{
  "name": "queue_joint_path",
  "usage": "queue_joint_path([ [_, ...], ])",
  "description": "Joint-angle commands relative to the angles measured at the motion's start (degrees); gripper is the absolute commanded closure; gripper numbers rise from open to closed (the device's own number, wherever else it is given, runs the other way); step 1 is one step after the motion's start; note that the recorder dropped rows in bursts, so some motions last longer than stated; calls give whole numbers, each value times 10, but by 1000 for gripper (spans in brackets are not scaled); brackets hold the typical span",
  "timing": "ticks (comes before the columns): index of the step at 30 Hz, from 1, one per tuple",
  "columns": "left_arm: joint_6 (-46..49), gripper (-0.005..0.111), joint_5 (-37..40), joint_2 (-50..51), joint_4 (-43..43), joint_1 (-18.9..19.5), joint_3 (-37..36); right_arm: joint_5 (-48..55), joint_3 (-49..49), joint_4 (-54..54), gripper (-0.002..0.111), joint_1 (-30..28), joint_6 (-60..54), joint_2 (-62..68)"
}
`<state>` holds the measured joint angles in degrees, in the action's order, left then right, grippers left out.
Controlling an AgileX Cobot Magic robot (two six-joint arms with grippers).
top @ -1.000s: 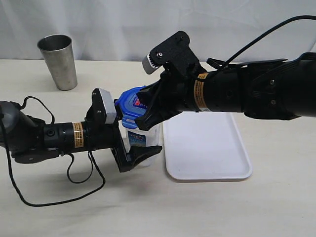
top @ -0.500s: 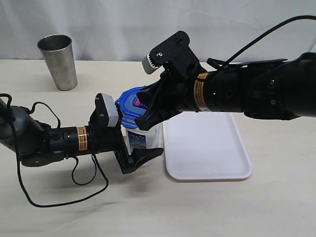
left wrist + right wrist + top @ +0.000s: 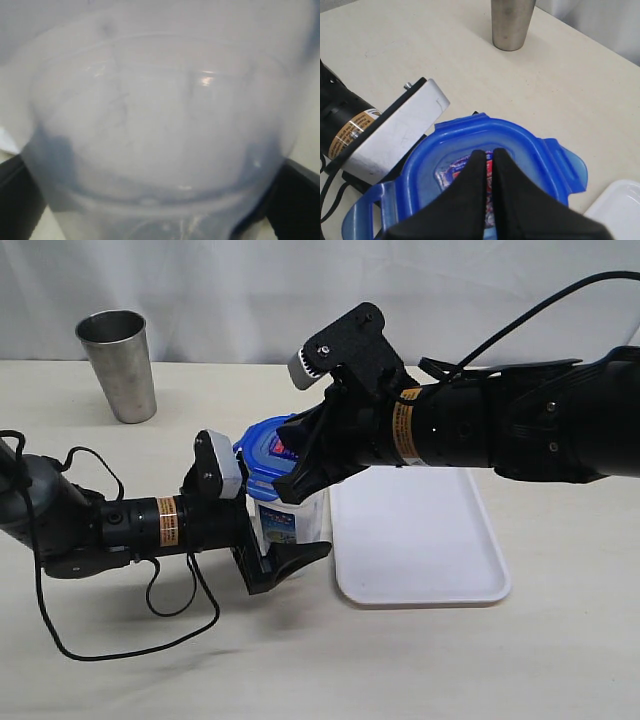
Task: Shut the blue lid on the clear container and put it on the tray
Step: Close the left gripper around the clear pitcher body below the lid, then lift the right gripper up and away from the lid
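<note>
The clear container stands on the table just left of the white tray. The blue lid lies on its mouth with its flaps sticking out. My left gripper is open, its black fingers on either side of the container's lower body. In the left wrist view the container fills the picture, with dark fingers at the edges. My right gripper is shut, nothing between its fingers. Its tips rest on the sticker in the middle of the blue lid. I cannot tell whether the left fingers touch the container.
A steel cup stands at the back left of the table. The tray holds nothing. The left arm's cable loops over the table at the front left.
My left arm has hardly moved, its open fingers still on either side of the container. The right gripper, the lid and the container have stayed where they were.
</note>
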<state>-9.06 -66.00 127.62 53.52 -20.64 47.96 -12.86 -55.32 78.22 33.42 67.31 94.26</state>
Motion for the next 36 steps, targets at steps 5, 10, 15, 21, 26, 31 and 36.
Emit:
queue_joint_path([
  [5,-2,5,-3,-1,-9,-1,4,9,1,4,104,0,4,3],
  [10,-2,5,-3,-1,-12,-1,4,9,1,4,104,0,4,3],
  [15,-2,18,-3,-1,-21,-1,4,9,1,4,104,0,4,3],
  [21,-2,60,-3,-1,-20,-1,4,10,1,4,104,0,4,3],
  [26,-2,80,1,-1,-19,-1,4,19,1,4,104,0,4,3],
  [31,-4,102,26,-1,-16,-1,2,23,1,4,104,0,4,2],
  [36,-1,107,20,-1,10,10,2,23,1,2,104,0,15,-16],
])
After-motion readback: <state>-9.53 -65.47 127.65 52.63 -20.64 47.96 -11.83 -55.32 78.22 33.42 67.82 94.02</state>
